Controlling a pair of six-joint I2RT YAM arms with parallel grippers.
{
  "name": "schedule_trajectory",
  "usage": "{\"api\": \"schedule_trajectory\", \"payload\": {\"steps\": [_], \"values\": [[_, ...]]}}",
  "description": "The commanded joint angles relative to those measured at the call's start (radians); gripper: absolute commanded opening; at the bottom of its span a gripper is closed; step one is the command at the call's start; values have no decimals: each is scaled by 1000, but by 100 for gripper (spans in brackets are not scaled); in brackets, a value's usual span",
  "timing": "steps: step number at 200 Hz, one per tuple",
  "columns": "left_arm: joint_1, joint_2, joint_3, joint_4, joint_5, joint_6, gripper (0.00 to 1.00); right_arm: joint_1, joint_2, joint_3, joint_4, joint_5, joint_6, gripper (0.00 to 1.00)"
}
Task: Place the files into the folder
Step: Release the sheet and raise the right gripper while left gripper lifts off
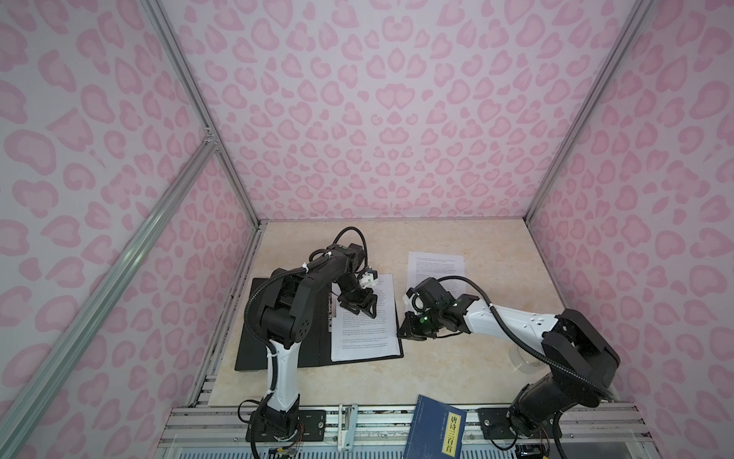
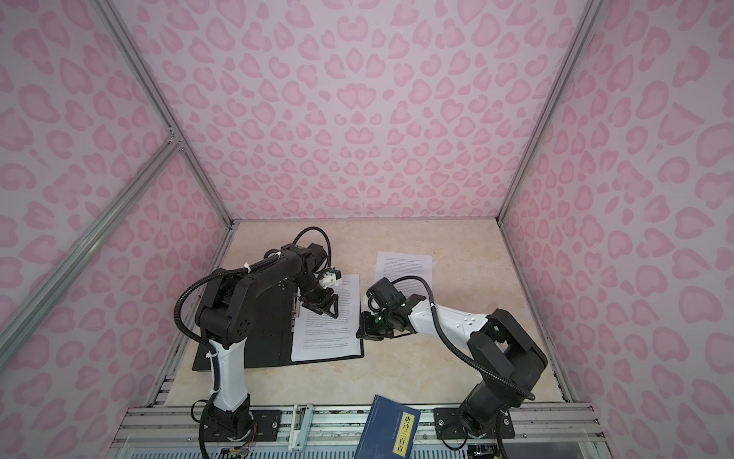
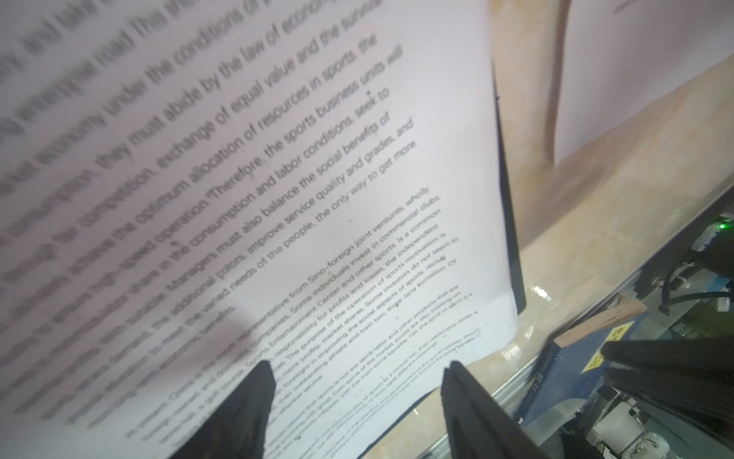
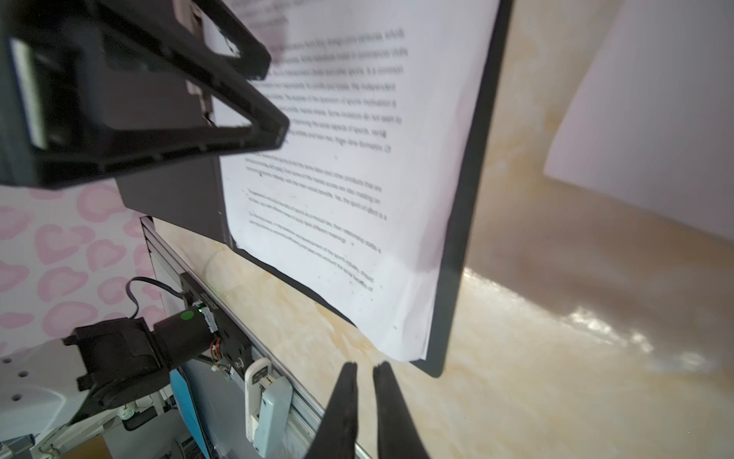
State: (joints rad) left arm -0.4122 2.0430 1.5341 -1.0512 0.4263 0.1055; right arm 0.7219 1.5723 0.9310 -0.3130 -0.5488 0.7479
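The folder (image 1: pixel 313 349) lies open on the desk (image 1: pixel 456 369), left of centre in both top views, black inside up. A printed sheet (image 1: pixel 363 337) already rests on its right half. The right wrist view hints at a second layer along the paper's edge, though I cannot count them.

The left gripper (image 1: pixel 359 312) hangs over the upper part of that sheet, jaws spread wide and empty. The right gripper (image 4: pixel 365 365) sits just beside the folder's right edge, jaws only a crack apart with nothing between them.

One more sheet (image 1: pixel 437 264) lies flat on the desk, above and to the right of the folder. The filing looks partly done, with a placement seemingly just finished. The next move probably falls to the right arm, which must reach the loose sheet, lift an edge off the smooth surface and carry it across onto the stack.
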Motion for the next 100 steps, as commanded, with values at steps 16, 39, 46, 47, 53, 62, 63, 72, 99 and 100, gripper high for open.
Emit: {"api": "schedule_trajectory", "payload": {"steps": [16,39,46,47,53,62,63,72,99,100], "values": [[1,-55,72,-76,19,9,76,-81,-19,60,-90,84,-72,17],[3,-105,109,-96,-17,8,78,-136,5,97,-57,110,-110,19],[4,-121,116,-98,-37,7,79,-151,18,111,-40,109,-114,20],[5,-124,116,-98,-40,7,79,-153,21,112,-38,108,-115,20],[7,-139,118,-96,-55,5,80,-162,37,125,-21,104,-122,20],[18,-164,114,-88,-73,-3,81,-171,62,149,-2,104,-132,21],[19,-166,114,-87,-75,-4,81,-171,65,152,-1,104,-134,21],[36,-190,103,-76,-82,-13,83,-178,97,176,17,99,-141,22],[111,-245,45,-32,-94,-60,85,-191,204,256,55,87,-160,25],[114,-246,43,-30,-93,-63,86,-191,208,258,56,88,-160,25]]}}
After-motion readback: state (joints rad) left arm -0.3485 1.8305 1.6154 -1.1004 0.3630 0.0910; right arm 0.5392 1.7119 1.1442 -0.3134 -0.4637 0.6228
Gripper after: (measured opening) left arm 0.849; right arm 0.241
